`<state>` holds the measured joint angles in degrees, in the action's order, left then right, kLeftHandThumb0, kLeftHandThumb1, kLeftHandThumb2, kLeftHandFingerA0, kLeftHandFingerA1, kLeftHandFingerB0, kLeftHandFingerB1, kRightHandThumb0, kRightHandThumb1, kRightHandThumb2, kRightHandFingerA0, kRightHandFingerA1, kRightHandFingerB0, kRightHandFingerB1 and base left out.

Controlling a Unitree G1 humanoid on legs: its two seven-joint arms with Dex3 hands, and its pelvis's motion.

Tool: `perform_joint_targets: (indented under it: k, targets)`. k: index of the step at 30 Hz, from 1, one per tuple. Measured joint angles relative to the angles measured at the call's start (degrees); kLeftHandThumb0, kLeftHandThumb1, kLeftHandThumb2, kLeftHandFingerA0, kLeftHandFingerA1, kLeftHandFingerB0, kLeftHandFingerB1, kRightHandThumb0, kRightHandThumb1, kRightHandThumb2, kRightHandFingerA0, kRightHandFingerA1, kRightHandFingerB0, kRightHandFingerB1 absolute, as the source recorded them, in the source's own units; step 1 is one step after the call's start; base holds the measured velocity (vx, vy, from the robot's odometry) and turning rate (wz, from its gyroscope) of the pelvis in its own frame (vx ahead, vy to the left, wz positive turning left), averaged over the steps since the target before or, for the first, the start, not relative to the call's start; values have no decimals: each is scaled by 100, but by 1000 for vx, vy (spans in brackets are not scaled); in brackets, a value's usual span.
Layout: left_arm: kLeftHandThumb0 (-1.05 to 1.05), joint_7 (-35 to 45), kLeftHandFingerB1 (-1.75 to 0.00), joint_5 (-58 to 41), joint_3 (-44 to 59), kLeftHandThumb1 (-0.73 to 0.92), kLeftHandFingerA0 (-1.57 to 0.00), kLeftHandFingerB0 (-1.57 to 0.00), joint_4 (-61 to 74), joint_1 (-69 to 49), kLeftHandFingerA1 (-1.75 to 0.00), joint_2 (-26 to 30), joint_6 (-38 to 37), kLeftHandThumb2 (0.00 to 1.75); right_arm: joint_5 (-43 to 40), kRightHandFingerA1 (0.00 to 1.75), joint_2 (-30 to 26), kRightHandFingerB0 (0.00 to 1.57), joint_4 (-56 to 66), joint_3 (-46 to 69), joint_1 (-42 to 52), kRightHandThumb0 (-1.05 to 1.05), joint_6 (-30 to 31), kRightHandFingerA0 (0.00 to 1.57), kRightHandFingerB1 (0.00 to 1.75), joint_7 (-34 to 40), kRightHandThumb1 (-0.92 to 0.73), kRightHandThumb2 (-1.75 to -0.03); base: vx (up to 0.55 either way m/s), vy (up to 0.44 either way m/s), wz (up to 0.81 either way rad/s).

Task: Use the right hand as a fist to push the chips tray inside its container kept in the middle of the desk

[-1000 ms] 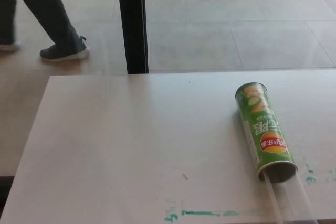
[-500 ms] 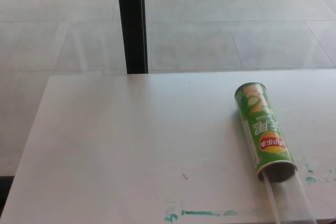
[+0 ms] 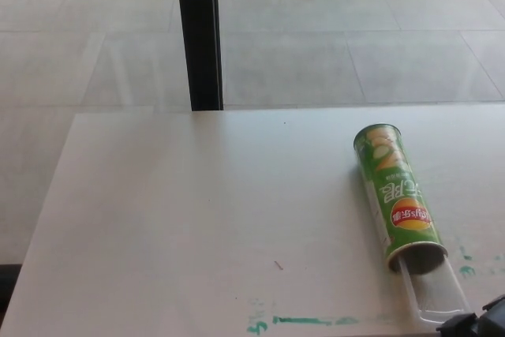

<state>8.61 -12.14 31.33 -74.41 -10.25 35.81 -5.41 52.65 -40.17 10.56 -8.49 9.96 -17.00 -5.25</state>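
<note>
Lying on its side toward the right of the white counter (image 3: 197, 219), a green cylindrical chips container (image 3: 397, 197) points its open mouth at the near edge, where a clear plastic chips tray (image 3: 432, 293) juts partway out. Only a sliver of the black right robot hand (image 3: 481, 324) shows at the tray's end; its finger position cannot be told. Green marker smears (image 3: 304, 321) streak the near edge.

My desk (image 3: 197, 211) is a pale, off-white slab filling the lower half of what I see, with green marker smears (image 3: 304, 321) near its front edge and a small dark fleck (image 3: 278, 265). Beyond its far edge lies a floor of large grey tiles (image 3: 355, 45), softly lit. A black upright post (image 3: 198, 33) rises behind the desk.
</note>
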Motion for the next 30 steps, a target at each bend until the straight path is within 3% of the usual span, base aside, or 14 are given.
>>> perform_joint_targets:
  k: [1, 3, 5, 7, 11, 12, 22, 23, 24, 26, 27, 28, 29, 30]
  targets:
    - [-90, 0, -99, -10, 13, 65, -65, -40, 4, -3, -124, 0, 0, 132, 16, 85, 0, 71, -46, -21, -33, -74, 7, 90, 54, 0, -91, -67, 0, 0, 0]
    - [-91, 9, -99, -26, 33, 62, -74, -42, 8, -12, -127, 0, 0, 130, 49, 85, 1, 73, -124, -59, -105, -72, 40, 93, 56, -8, -89, -66, 0, 0, 0]
    - [-93, 7, -115, -29, 35, 69, -60, -36, 5, -19, -147, 0, -1, 114, 59, 92, 10, 72, -222, -106, -186, -73, 43, 91, 56, -2, -89, -67, 0, 0, 0]
    - [-92, 8, -96, -43, 57, 60, -67, -39, 5, -30, -122, -2, 0, 130, 80, 95, 56, 72, -361, -176, -300, -72, 55, 90, 56, 4, -89, -67, 0, 0, 0]
    - [-93, -6, -111, -36, 39, 68, -63, -37, 0, -40, -142, -3, -4, 113, 112, 92, 175, 71, -553, -277, -524, -72, 120, 90, 55, 13, -90, -67, 0, 0, 0]
    - [-92, -13, -97, -26, 10, 61, -73, -42, -4, -44, -123, -3, -10, 129, 117, 91, 193, 71, -589, -295, -574, -72, 140, 90, 55, 13, -89, -67, 0, 0, 0]
    - [-91, -16, -92, -31, -26, 61, -69, -37, -19, -111, -119, -14, -20, 129, 178, 80, 447, 68, -1086, -596, -1249, -72, 454, 89, 53, -17, -91, -67, 0, 0, 0]
    - [-93, -16, -109, -30, -36, 68, -58, -30, -20, -110, -142, -17, -21, 113, 178, 85, 474, 69, -1122, -614, -1301, -72, 480, 89, 54, -17, -90, -67, 0, 0, 0]
    - [-93, -16, -94, -30, -39, 61, -72, -38, -20, -111, -122, -19, -22, 129, 178, 84, 488, 71, -1136, -624, -1324, -73, 496, 90, 55, -17, -90, -67, 0, 0, 0]
    - [-93, -27, -109, -30, -50, 70, -57, -27, -31, -105, -144, -21, -23, 110, 179, 86, 547, 72, -1236, -672, -1429, -74, 546, 92, 54, -6, -91, -67, 0, 0, 0]
    - [-93, -29, -109, -35, -43, 70, -57, -27, -39, -103, -144, -23, -23, 110, 179, 86, 569, 72, -1275, -692, -1475, -74, 563, 92, 54, -1, -91, -67, 0, 0, 0]
    - [-93, -28, -96, -40, -35, 65, -72, -40, -42, -98, -122, -25, -23, 126, 178, 88, 584, 73, -1305, -709, -1503, -74, 573, 93, 55, 2, -91, -67, 0, 0, 0]
    - [-93, -29, -109, -37, -43, 72, -58, -30, -44, -97, -141, -25, -23, 110, 179, 85, 598, 70, -1338, -726, -1530, -73, 581, 91, 54, 14, -91, -67, 0, 0, 0]
    - [-91, -30, -95, -35, -54, 63, -70, -39, -45, -97, -123, -25, -24, 128, 180, 85, 601, 71, -1352, -734, -1541, -72, 585, 91, 56, 22, -90, -67, 0, 0, 0]
